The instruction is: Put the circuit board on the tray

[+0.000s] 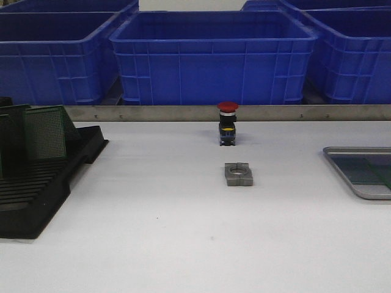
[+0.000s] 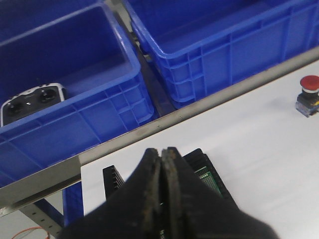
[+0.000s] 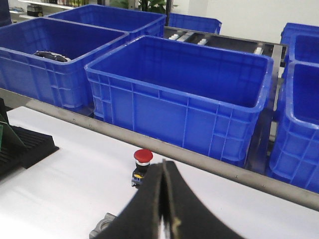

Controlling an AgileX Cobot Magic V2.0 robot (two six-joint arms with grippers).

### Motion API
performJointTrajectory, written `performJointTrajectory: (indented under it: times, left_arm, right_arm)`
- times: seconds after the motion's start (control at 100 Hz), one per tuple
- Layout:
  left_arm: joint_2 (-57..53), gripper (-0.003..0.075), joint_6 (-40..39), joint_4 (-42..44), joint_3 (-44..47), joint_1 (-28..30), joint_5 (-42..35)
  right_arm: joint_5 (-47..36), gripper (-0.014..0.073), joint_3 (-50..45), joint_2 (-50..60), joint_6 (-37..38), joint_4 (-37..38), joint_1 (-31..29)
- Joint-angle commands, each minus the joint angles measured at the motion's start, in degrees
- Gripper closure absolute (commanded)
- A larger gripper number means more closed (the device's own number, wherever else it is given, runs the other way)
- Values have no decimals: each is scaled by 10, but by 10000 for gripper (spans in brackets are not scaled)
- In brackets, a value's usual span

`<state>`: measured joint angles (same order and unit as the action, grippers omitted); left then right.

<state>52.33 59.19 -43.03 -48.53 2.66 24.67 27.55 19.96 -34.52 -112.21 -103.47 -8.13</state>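
Note:
Green perforated circuit boards (image 1: 46, 131) stand upright in the black slotted rack (image 1: 36, 189) at the table's left. A corner of one board (image 2: 209, 180) shows in the left wrist view beside my left gripper (image 2: 163, 152), which is shut and empty above the rack (image 2: 112, 179). The silvery tray (image 1: 342, 160) lies at the table's right edge, with a dark greenish sheet with a green edge (image 1: 376, 172) lying in it. My right gripper (image 3: 163, 164) is shut and empty above the table. Neither gripper shows in the front view.
A red push button (image 1: 227, 122) stands mid-table near the metal rail (image 1: 153, 113), and it also shows in the right wrist view (image 3: 142, 158). A small grey metal block with a hole (image 1: 238, 174) lies in front of it. Blue crates (image 1: 214, 58) line the back.

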Motion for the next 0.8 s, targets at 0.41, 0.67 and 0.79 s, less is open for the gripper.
performJointTrajectory:
  times: [0.41,0.67,0.79]
  left_arm:
    - [-224,741,-7,-151,197,-42,-137]
    - [-350,741,-5,-151,276,-42,-133]
    - [-415,741,-5,-152,315,-42,-133]
  right_arm:
    - [-67,656,-67,220,-1,-34,-1]
    - [-65,656,-89,280,-1,-34,-1]
    - [-57,656,-105,296,-1,-34,-1]
